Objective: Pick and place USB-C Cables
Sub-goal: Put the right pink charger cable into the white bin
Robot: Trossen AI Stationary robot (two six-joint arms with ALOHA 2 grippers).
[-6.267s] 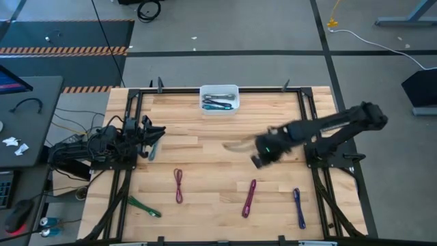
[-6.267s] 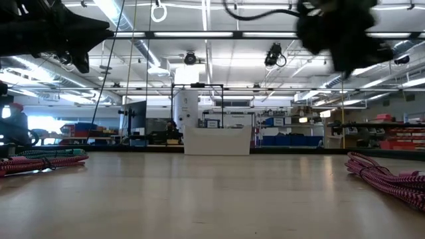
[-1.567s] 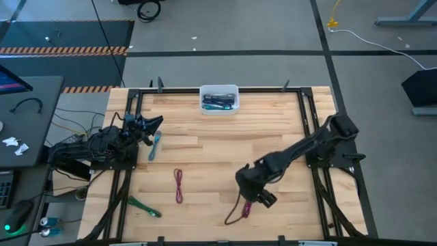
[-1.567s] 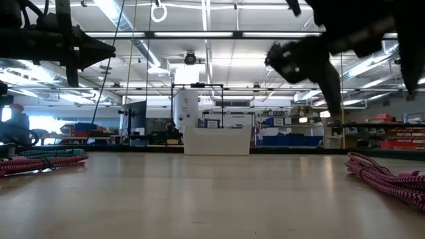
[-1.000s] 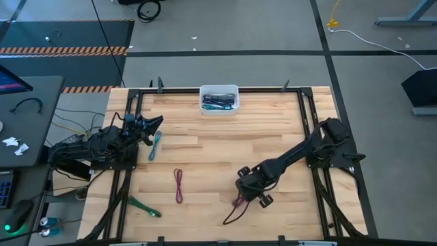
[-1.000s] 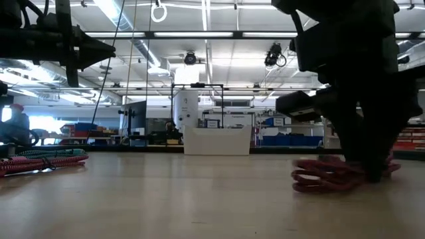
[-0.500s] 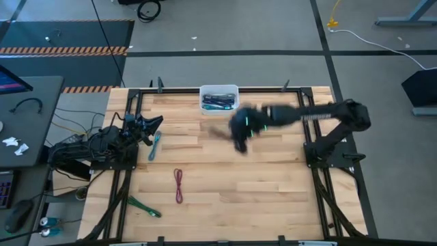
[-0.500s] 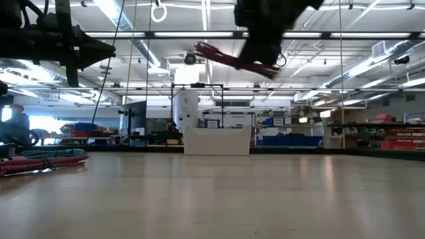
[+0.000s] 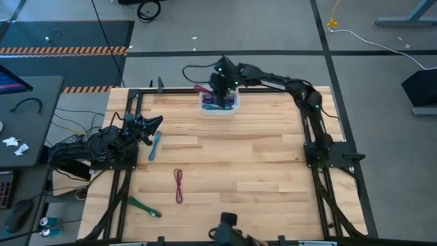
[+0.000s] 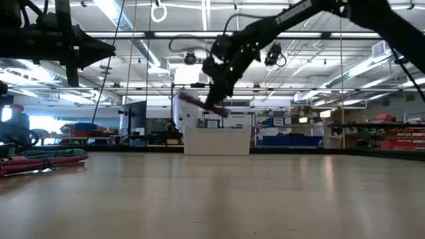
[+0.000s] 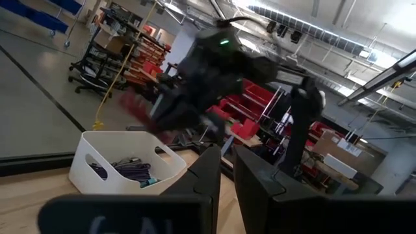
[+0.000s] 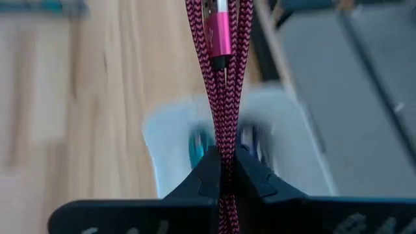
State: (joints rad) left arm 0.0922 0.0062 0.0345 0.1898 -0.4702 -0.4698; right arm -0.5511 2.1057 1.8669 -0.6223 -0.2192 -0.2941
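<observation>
From above, the right gripper [image 9: 218, 87] is stretched across the table to the white bin [image 9: 219, 106] at the far edge, hanging over it with a magenta cable [image 9: 203, 89] sticking out to one side. 3 more cables lie on the wood: a light blue cable [image 9: 155, 145] just beside the left gripper [image 9: 151, 124], a maroon cable [image 9: 179, 185] near the middle, and a green cable [image 9: 144, 207] toward the near left corner. The left arm waits at the left edge; whether its fingers are parted cannot be told here. 0.5 s earlier the right arm was short of the bin, mid-table; 1.0 s earlier it was down at the near side over this cable.

The low view adds height: the right gripper [image 10: 214, 89] holds the magenta cable [image 10: 199, 103] in the air above the white bin [image 10: 218, 141], the cable slanting down. Coiled cables [image 10: 41, 161] lie at the left.

The left wrist view shows the left fingers [image 11: 207, 174] with a narrow gap and nothing between them, and dark cables inside the bin [image 11: 127, 163].

The right wrist view alone shows the grip: both fingers [image 12: 207, 177] clenched on the folded magenta cable [image 12: 221, 78], its pink plug visible, the bin [image 12: 221, 149] beyond it. No writing is readable.
</observation>
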